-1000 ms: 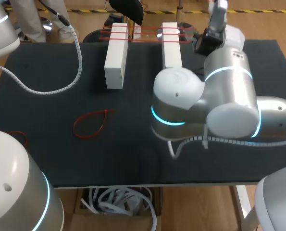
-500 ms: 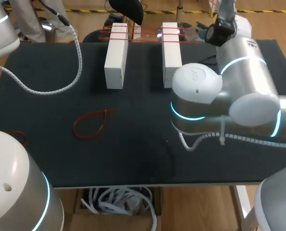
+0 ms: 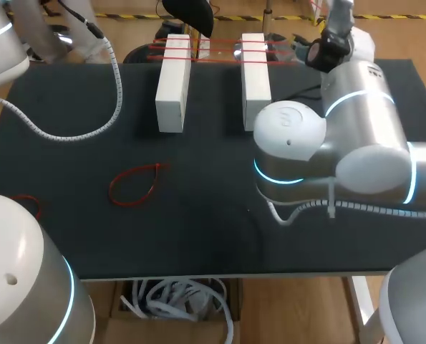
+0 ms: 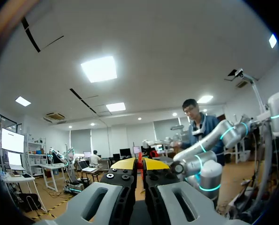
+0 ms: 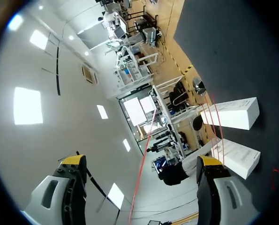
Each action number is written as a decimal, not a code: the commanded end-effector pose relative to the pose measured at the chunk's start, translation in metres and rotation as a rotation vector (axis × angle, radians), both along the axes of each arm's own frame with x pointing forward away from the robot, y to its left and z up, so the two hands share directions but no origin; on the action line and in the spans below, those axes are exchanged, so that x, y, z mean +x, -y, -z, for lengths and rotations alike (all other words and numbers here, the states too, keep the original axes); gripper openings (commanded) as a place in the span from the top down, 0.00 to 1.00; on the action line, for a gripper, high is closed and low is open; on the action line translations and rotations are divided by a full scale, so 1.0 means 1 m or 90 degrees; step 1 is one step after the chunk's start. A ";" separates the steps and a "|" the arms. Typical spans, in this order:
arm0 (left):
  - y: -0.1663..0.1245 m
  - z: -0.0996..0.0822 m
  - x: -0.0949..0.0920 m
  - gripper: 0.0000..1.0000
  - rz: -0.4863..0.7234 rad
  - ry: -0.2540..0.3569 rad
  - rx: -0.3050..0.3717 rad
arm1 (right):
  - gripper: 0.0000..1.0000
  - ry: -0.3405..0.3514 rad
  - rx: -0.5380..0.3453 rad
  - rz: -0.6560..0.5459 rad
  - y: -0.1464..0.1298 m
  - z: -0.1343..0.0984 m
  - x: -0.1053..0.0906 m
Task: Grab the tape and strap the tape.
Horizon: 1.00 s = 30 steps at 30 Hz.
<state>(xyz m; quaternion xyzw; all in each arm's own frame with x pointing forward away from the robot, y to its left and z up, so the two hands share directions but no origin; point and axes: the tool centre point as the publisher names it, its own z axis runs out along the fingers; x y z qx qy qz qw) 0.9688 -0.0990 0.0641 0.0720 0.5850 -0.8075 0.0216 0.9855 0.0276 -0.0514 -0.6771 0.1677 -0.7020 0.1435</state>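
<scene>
- Judging by the far end, several red bands [image 3: 177, 51] lie loose across the white blocks [image 3: 171, 93].
- One loose band [image 3: 135, 184] lies on the surface [image 3: 198, 229], well apart from them and already closed into a loop.
- Right tool [image 5: 141, 161] stands wide open. Left tool [image 4: 139, 164] is pinched narrow on a red sliver [image 4: 139, 161].

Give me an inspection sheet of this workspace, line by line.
Surface: black mat covering the table.
Job's things: red loop lying loose on the mat; two white blocks with red bands lying across their far ends.
Clutter: second red loop at the mat's left edge, partly hidden by the left arm.
Grippers: left jaws shut on a red sliver; right jaws open, a thin red strand running between them.
Cables: spiral-wrapped cable trailing over the mat's left part.
Surroundings: nothing seen reaching over the table.
</scene>
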 end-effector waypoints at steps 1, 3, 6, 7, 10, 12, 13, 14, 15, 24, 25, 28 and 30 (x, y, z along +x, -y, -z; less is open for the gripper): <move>-0.001 0.000 0.000 1.00 0.002 0.000 0.001 | 0.00 -0.006 0.005 0.010 -0.008 -0.003 0.000; -0.001 0.000 0.000 1.00 0.002 0.000 0.001 | 0.06 -0.004 0.006 0.011 -0.008 -0.005 0.000; -0.001 0.000 0.000 1.00 0.002 0.000 0.001 | 0.53 -0.002 0.008 0.011 -0.009 -0.008 0.000; -0.001 0.000 0.000 1.00 0.002 0.000 0.001 | 0.52 0.002 0.008 0.011 -0.010 -0.009 0.000; -0.001 0.000 0.000 1.00 0.002 0.000 0.001 | 0.52 0.006 0.009 0.012 -0.011 -0.013 -0.002; -0.001 0.000 0.000 1.00 0.002 0.000 0.001 | 0.51 0.008 0.009 0.011 -0.011 -0.013 -0.002; -0.001 0.000 0.000 1.00 0.002 0.000 0.001 | 0.51 0.008 0.010 0.011 -0.011 -0.013 -0.002; -0.001 0.000 0.000 1.00 0.002 0.000 0.001 | 0.51 0.008 0.010 0.012 -0.011 -0.013 -0.002; -0.001 0.000 0.000 1.00 0.002 0.000 0.001 | 0.51 0.008 0.009 0.012 -0.011 -0.013 -0.003; -0.001 0.000 0.000 1.00 0.002 0.000 0.001 | 0.51 0.014 0.009 0.012 -0.014 -0.017 -0.007; -0.001 0.000 0.000 1.00 0.002 0.000 0.001 | 0.51 0.015 0.008 0.013 -0.014 -0.018 -0.008; -0.001 0.000 0.000 1.00 0.002 0.000 0.001 | 0.51 0.015 0.008 0.017 -0.012 -0.018 -0.010; -0.001 0.000 0.000 1.00 0.002 0.000 0.001 | 0.51 0.016 0.008 0.020 -0.012 -0.018 -0.010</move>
